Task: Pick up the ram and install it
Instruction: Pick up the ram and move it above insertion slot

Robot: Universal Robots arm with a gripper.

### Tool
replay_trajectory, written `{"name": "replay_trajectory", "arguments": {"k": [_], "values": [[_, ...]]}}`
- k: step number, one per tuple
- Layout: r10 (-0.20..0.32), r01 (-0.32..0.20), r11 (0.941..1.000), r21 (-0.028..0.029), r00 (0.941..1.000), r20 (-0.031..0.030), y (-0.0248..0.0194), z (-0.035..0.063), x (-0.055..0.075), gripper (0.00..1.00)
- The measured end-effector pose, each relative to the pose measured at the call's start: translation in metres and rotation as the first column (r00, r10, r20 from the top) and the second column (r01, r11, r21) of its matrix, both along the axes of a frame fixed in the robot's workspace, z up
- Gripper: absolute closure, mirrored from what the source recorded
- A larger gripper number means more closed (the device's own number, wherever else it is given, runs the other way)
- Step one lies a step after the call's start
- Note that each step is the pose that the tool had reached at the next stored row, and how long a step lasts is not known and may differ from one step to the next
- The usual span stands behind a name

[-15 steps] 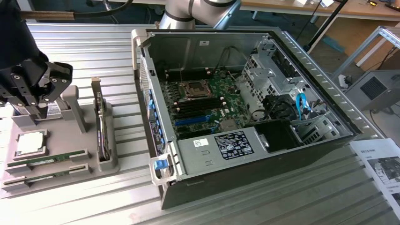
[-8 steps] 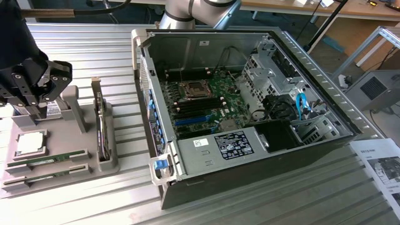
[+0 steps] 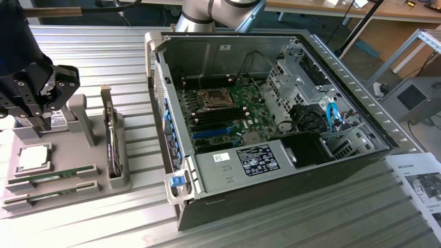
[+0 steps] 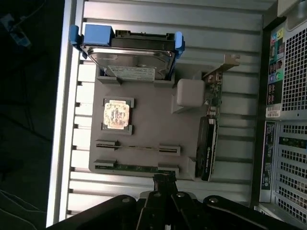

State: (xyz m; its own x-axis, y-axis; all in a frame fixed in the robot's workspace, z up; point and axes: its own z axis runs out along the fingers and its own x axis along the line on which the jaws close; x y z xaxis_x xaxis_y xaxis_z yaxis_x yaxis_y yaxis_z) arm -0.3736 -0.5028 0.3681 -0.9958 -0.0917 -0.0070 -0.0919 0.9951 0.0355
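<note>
And here's the tool (image 3: 38, 95), fingers pressed together and gripping nothing at all, hanging over the near end of the grey holder (image 3: 86, 111) at the exterior view's left. At the far end sits the hard drive (image 4: 127, 60) with its blue side rails, propped in the holder's end bracket. The ram (image 3: 53, 177) is down in the holder, standing on edge in its own narrow slot, green board with a pale label, well apart from the tool. A twin stick (image 3: 48, 195) stands just beside it, along the holder's outer edge, and from the wrist view that one shows as a green strip right past the closed fingertips (image 4: 163, 182). Between the sticks and the hard drive rests a square processor chip (image 3: 31, 157). An expansion card (image 3: 110, 137) stands upright on its edge along the holder's side towards the computer case (image 3: 241, 206). The case lies on its side on the ribbed metal tabletop (image 3: 117, 62), lid off, the green motherboard (image 3: 231, 111) exposed with its processor socket (image 3: 214, 95) in plain sight. A printed sheet (image 3: 420, 181) lies on the tabletop at the exterior view's right.
</note>
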Motion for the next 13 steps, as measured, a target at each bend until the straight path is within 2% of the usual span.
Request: {"name": "replay_trajectory", "arguments": {"k": [7,13], "values": [[0.082,-0.082,0.9967,-0.0002,0.9967,0.0000,0.0000,0.0000,0.0000,0.89],[0.158,-0.158,0.9874,-0.0011,0.9874,-0.0002,0.0000,0.0000,0.0000,0.89]]}}
